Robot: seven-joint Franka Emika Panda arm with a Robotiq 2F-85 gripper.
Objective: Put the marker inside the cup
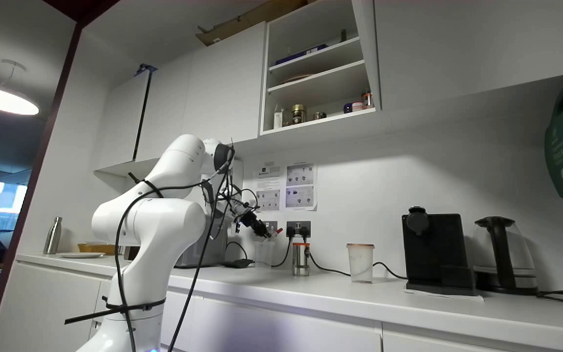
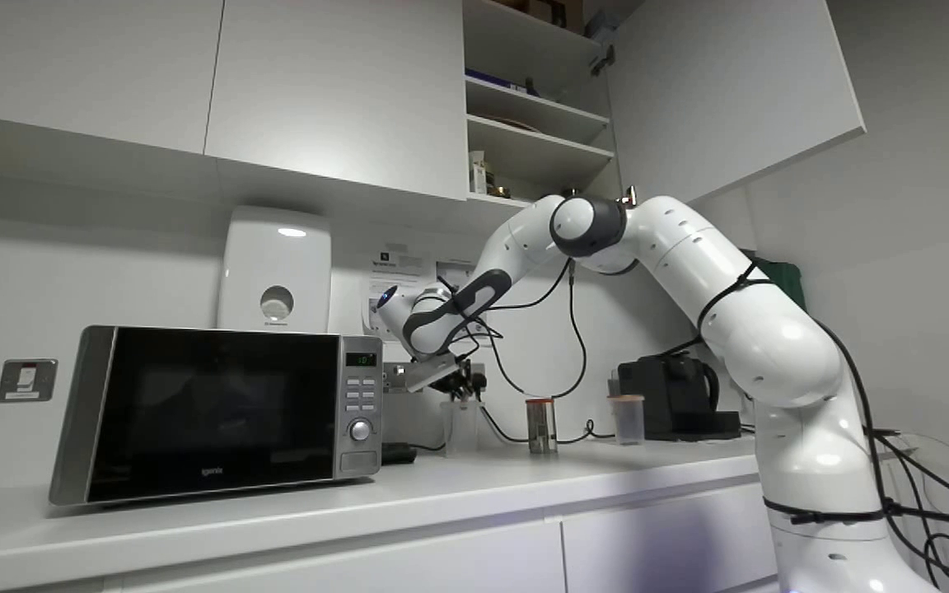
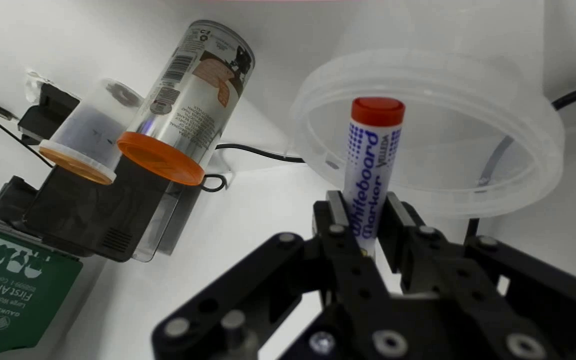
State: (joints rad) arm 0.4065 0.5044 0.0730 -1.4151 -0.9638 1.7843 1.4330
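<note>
More than half done, by the look of it. Holds the marker, with its red end foremost, in jaws drawn close around the barrel. Lies across the open mouth of the clear cup in the wrist view; in an exterior view, sits above the rim, with the red end just past the cup's side, so not inside yet. Touching the rim or not: cannot tell. Left to do, probably: let go and back off. Farther along the tabletop, no call to touch the orange-lidded tin, the orange-lidded tub beyond, or, farther still, the black coffee machine.
</note>
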